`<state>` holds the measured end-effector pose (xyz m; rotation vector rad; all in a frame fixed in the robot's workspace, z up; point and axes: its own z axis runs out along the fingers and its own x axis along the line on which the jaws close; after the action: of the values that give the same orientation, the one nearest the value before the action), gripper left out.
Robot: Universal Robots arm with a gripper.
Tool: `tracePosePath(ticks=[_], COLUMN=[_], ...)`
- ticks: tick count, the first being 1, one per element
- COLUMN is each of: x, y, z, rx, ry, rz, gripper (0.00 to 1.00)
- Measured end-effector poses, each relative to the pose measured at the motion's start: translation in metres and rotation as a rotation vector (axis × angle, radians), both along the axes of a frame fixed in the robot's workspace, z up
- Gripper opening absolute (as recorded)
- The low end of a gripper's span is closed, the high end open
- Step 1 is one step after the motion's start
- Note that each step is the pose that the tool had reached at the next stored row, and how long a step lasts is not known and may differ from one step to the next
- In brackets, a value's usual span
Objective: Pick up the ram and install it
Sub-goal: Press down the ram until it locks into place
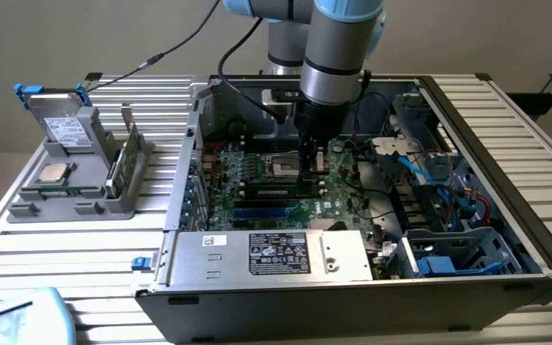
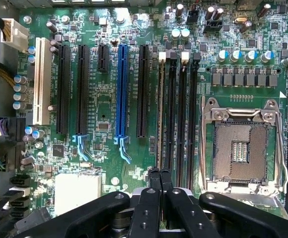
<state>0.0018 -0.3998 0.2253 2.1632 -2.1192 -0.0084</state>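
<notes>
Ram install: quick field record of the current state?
ram: standing on edge on the motherboard, in line with the empty black memory slots beside it
fingers: shut, tips at one end of the ram; not pinching it; pressing cannot be told
processor socket: empty, on the far side of those slots from the ram

**Two cameras, one shared board**

The exterior view looks down at an angle from in front, taking in the ribbed metal table [image 1: 84,244] and open black computer case [image 1: 506,208]. The wrist view looks straight down, close, onto the green motherboard [image 2: 109,104], which both views share.
</notes>
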Motion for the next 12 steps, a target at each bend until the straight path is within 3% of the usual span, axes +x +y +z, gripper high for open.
tracePosePath(ticks=[6,12], x=[-0.003,-0.019], y=[0.0,0.0001], z=[0.0033,0.0035], rx=[0.0007,0.0004], ry=[-0.0003,-0.0014], rz=[0.0,0.0], gripper=[0.1,0.1])
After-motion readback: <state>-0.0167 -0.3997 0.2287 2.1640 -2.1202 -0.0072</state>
